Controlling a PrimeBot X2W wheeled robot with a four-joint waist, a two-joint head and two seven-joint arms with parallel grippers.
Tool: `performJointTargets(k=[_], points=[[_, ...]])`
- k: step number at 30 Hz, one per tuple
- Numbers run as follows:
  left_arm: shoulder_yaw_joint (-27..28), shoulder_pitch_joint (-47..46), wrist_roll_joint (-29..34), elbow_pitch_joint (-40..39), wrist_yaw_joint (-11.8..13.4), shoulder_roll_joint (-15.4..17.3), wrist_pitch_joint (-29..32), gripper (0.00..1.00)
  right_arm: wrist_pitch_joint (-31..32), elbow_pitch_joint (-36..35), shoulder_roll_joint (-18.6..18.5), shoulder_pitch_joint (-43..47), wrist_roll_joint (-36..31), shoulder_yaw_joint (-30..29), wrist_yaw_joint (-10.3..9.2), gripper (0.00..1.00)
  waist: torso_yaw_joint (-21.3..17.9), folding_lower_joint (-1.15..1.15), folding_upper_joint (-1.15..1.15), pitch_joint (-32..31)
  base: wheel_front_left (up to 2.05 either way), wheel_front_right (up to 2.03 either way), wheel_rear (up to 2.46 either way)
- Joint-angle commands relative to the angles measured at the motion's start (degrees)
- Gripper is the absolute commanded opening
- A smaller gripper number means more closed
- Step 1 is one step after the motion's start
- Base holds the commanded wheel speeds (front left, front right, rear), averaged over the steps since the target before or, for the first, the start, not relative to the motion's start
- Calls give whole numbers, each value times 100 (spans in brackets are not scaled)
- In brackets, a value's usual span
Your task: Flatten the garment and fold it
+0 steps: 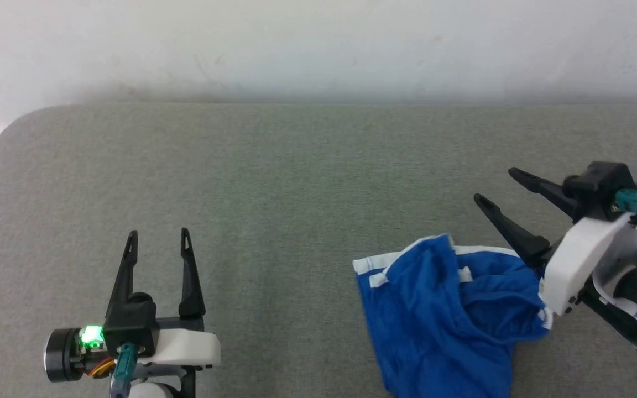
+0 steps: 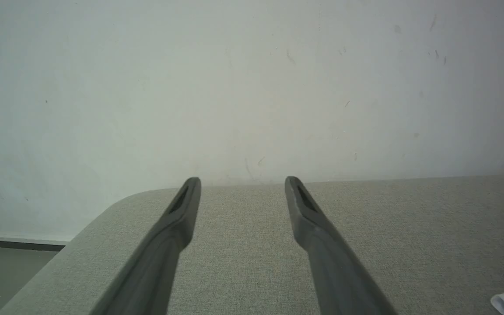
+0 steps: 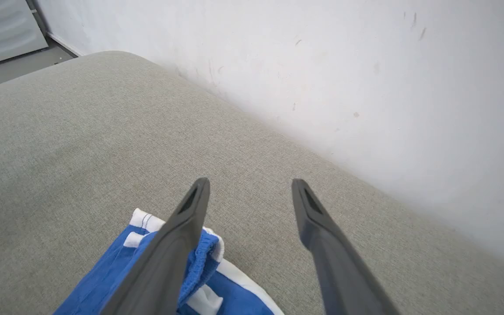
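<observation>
Lying bunched at the lower right of the head view: bright blue soft-fabric shorts [image 1: 440, 315] with white hem bands, on a grey woven-cloth tabletop [image 1: 296, 182] with a rounded corner. Crumpled, with one white-banded edge turned toward the upper left of the heap and a small white label near its top. Lower part cut off by the bottom edge of the frame. Neither flat nor folded.

Right hand [image 1: 495, 185]: at the right of the head view, two long dark fingers spread wide, pointing up and left, nothing between them. Poised just beside the far right edge of the shorts. In the right wrist view [image 3: 250, 182], one finger crossing in front of the blue fabric; contact impossible to tell.

Left hand [image 1: 158, 234]: at the lower left of the head view, fingers wide apart, empty, well apart from the shorts, pointing toward the pale wall [image 1: 318, 44].

Step in hand, by judgement: flattening, barely begun; folding not yet started.

Next move, by judgement: calls for a pinch on a white-banded hem or the waistband, then a pull outward to spread the heap. Probably needs the left hand brought across to the shorts first. Risk: catching two layers in one pinch.
</observation>
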Motion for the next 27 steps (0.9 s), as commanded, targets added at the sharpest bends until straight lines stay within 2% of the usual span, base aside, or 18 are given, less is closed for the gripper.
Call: performJointTargets(k=[1, 6, 11, 14, 19, 21, 27], points=[[23, 52, 78, -11, -45, 34, -27, 100, -143, -78, 137, 230, -101, -151, -5, 100, -205, 1, 0, -153, 0, 0, 0], [19, 53, 98, -59, -49, 66, -27, 100, -903, -389, 607, 803, -840, -1131, -5, 100, -345, 1, 0, -192, 0, 0, 0], [35, 44, 115, -154, -3, 86, -27, 100, -2070, -565, 1545, 1446, -1866, -2494, -5, 100, -441, 1, 0, -189, 0, 0, 0], [42, 27, 105, -224, 20, 81, -27, 100, -2440, -636, 2127, 1820, -2374, -3093, -5, 100, -454, 1, 0, -192, 0, 0, 0], [57, 40, 80, -303, 41, 66, -27, 100, -2574, -1012, 2924, 2379, -2938, -3595, -5, 100, -426, 1, 0, -206, 0, 0, 0], [67, 59, 61, -294, 41, 58, -27, 100, -2577, -1200, 3117, 2630, -3031, -3676, -5, 100, -394, 1, 0, -212, 0, 0, 0], [129, 135, 20, -270, 14, 52, -27, 100, -2579, -1349, 3324, 3136, -2837, -3925, -5, 100, -360, 1, 0, -248, 0, 0, 0]])
